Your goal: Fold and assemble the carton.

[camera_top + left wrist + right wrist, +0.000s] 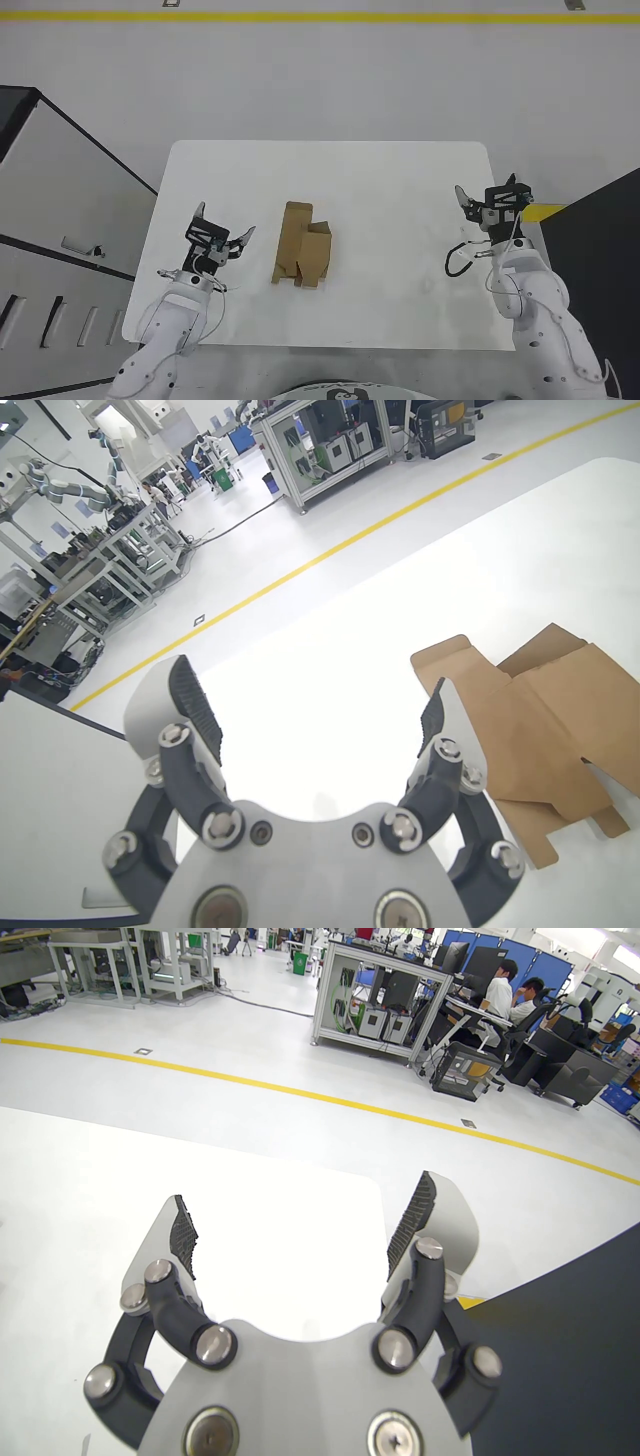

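Lying unassembled mid-frame, the carton (303, 258) awaits folding, so you hold left tool (224, 224) and right tool (490, 196) wide, flanking it.

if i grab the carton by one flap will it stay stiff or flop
The carton lies as thin, creased cardboard with loose flaps, so it would probably hinge and sag if lifted by one flap. It looks light, so a push would likely slide it over the smooth table.
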Controlling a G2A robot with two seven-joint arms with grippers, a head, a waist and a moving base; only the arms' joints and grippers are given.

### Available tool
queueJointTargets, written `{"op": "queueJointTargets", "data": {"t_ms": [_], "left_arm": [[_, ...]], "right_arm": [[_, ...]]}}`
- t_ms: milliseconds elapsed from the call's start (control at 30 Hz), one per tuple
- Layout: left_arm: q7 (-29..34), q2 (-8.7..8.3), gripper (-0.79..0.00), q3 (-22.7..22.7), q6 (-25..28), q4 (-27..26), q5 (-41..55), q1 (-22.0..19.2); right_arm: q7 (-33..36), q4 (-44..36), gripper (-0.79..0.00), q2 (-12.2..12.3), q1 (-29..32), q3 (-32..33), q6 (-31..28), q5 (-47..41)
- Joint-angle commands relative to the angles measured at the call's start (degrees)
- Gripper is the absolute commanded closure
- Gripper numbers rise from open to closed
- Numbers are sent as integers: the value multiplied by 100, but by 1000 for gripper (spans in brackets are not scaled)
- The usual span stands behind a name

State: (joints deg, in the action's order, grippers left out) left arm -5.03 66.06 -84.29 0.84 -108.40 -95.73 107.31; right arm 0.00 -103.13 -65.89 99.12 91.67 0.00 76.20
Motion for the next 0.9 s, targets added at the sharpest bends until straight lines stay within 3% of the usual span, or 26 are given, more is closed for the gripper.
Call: {"op": "queueJointTargets", "data": {"t_ms": [0,100,167,367,500,600,867], "left_arm": [[-65,-15,-785,61,189,3,-275,27],[-96,-36,-785,228,8,34,-1308,93],[-24,-25,-785,420,-526,24,-2169,136],[-20,-11,-785,521,-654,-4,-2250,157],[-286,-35,-785,660,-432,16,-2745,205],[-147,-45,-785,813,-328,84,-3335,229],[-56,-26,-785,931,-340,75,-3319,220]], "right_arm": [[0,0,-785,0,0,0,0,0],[0,0,-785,0,0,0,0,0],[0,0,-785,0,0,0,0,0],[0,0,-785,0,0,0,0,0],[0,0,-785,0,0,0,0,0],[0,0,-785,0,0,0,0,0],[0,0,-785,0,0,0,0,0]]}}
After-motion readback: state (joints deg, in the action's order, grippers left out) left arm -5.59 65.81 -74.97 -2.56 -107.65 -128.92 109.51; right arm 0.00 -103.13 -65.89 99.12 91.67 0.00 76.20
